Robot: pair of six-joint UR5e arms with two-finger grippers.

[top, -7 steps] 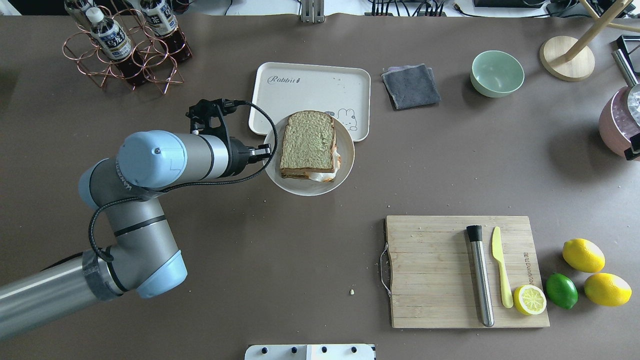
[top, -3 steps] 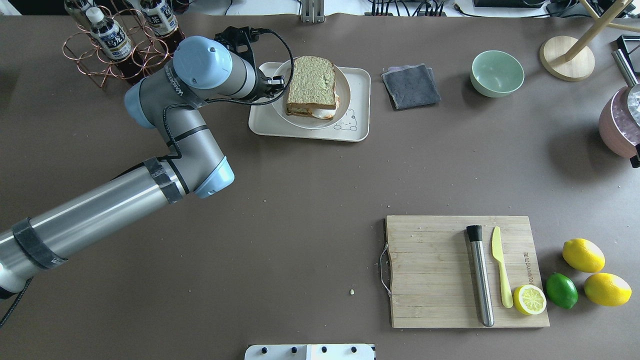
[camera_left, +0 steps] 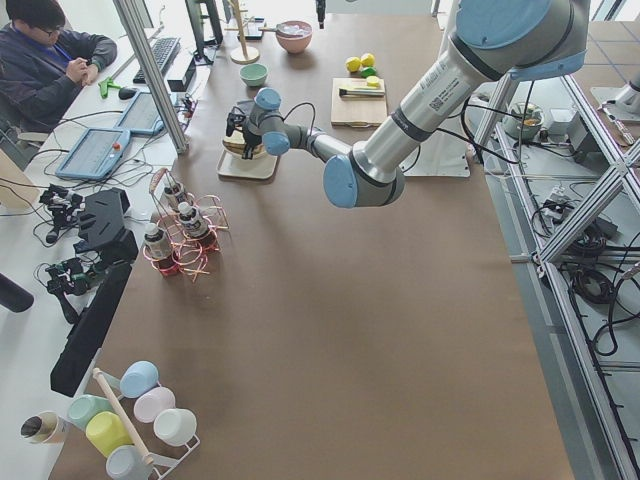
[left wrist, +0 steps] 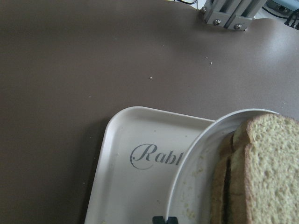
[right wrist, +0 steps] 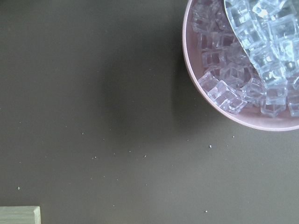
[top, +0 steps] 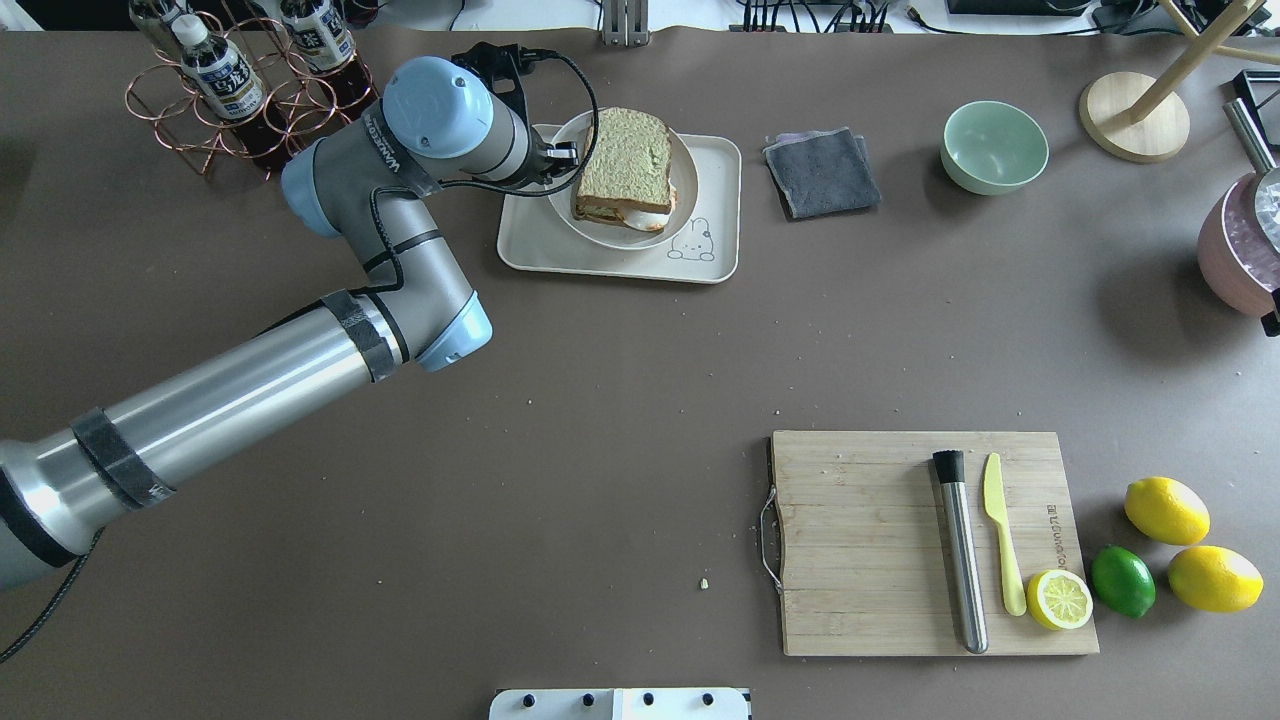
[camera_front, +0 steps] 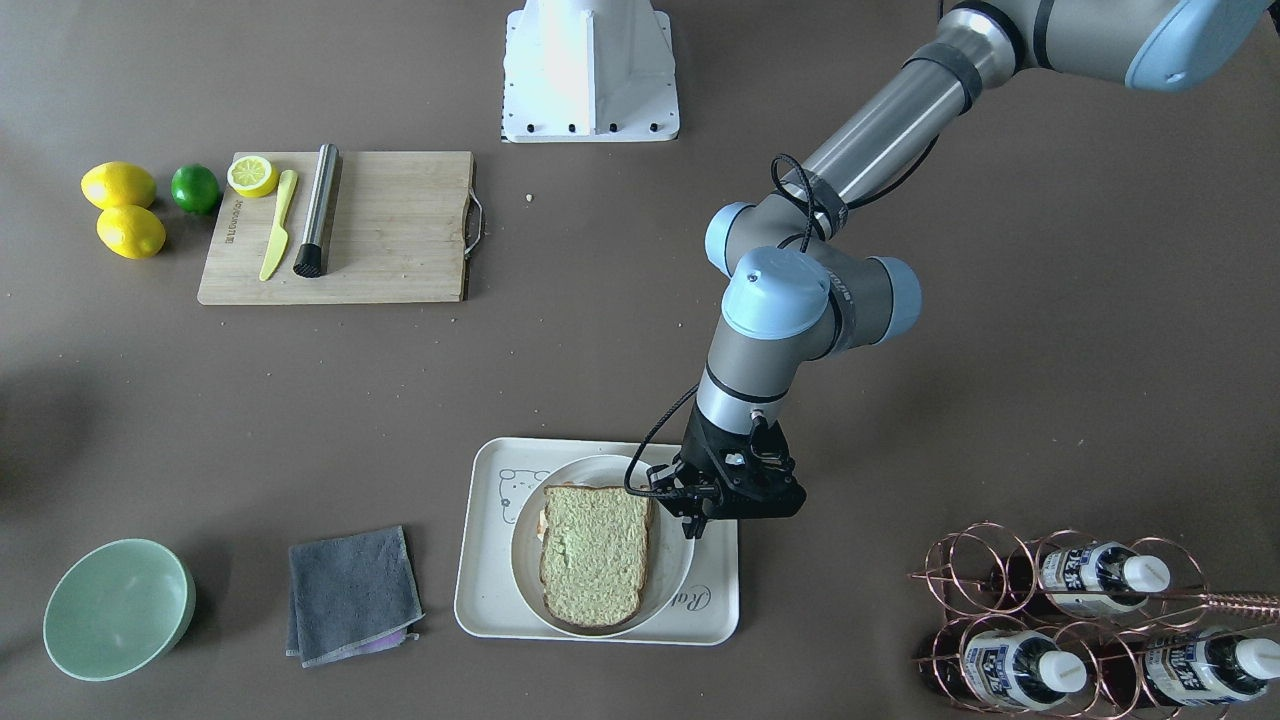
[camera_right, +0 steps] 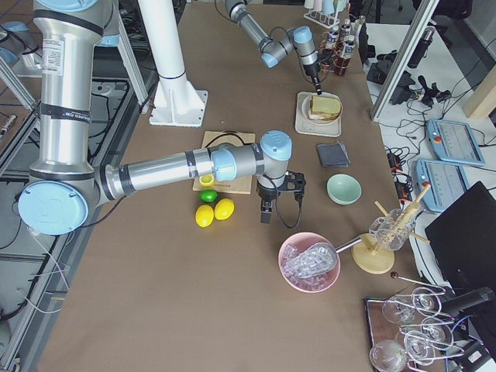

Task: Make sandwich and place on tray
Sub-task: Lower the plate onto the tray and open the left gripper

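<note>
Greenish sandwich on plate — beside fingers

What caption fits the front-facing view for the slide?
Left gripper grips the rim of the white plate bearing the sandwich, positioned at the cream tray.

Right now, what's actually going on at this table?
The left gripper pinches the rim of a round white plate that carries the sandwich, holding it at the tray. Whether the plate has touched down on the tray is unclear. The right gripper hangs far from all this, beside the pink bowl of ice; it is wide open.
</note>
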